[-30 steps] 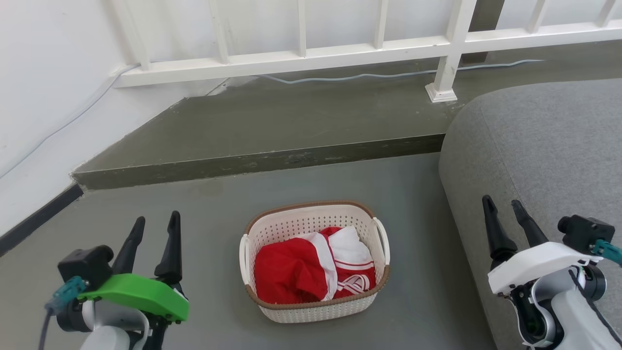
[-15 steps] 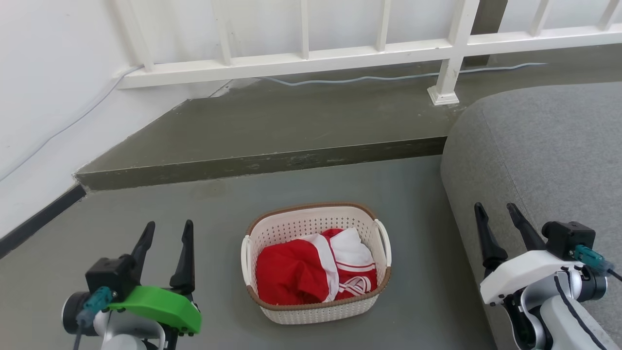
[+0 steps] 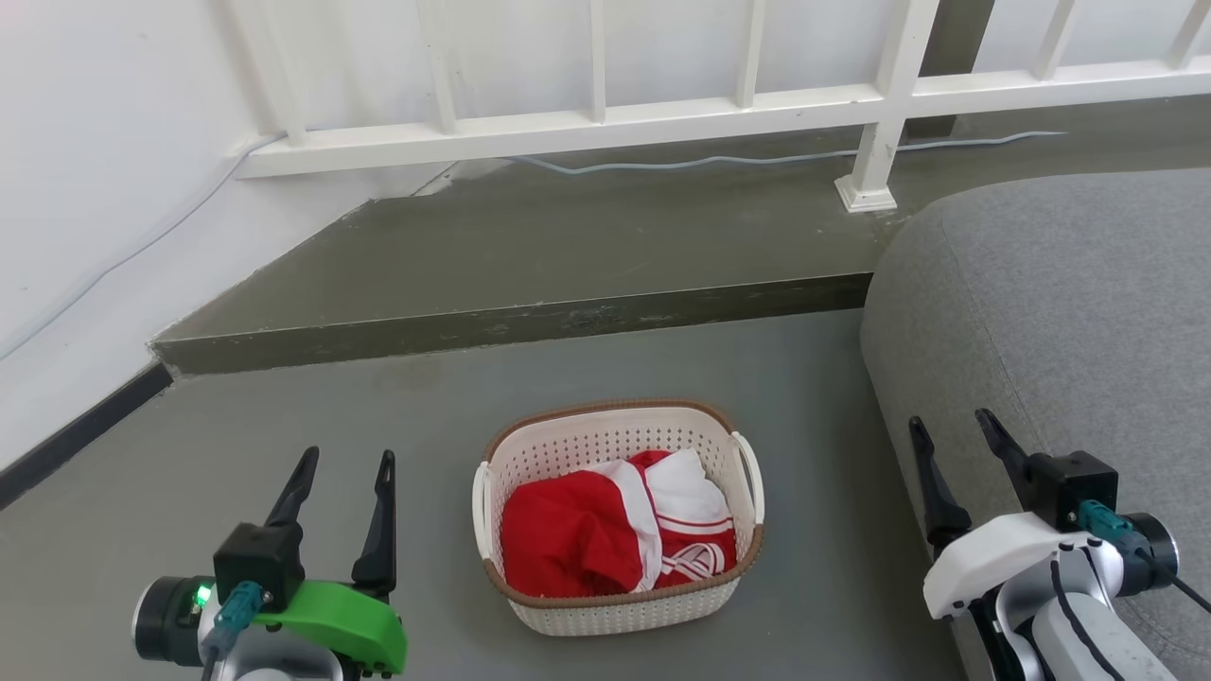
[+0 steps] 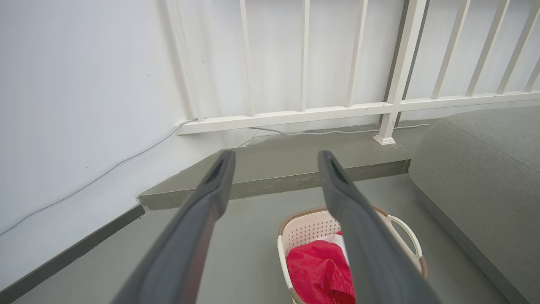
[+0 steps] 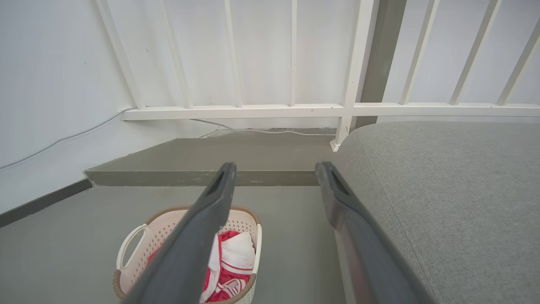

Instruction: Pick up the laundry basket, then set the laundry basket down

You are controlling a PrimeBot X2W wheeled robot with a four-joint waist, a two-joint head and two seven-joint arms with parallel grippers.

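Observation:
The laundry basket (image 3: 620, 610), cream-white and perforated with a brown rim and white loop handles, stands on the grey floor holding red and white clothes. In the left wrist view the laundry basket (image 4: 306, 230) sits low and right of centre; in the right wrist view the laundry basket (image 5: 168, 228) is at the lower left. My left gripper (image 3: 346, 462) is open, left of the basket and apart from it, nothing between its fingers. My right gripper (image 3: 951, 422) is open too, right of the basket, in front of the sofa's edge.
A grey sofa (image 3: 1069, 312) fills the right side, close to my right arm. A raised concrete step (image 3: 511, 322) crosses behind the basket, with a white railing (image 3: 662, 113) and a loose cable (image 3: 757, 159) on it. A white wall (image 3: 95, 189) runs along the left.
The picture has shifted slightly, so the camera moved. Both grippers have dropped lower in the head view and turned, their wrist cameras now more on top. The basket stays put.

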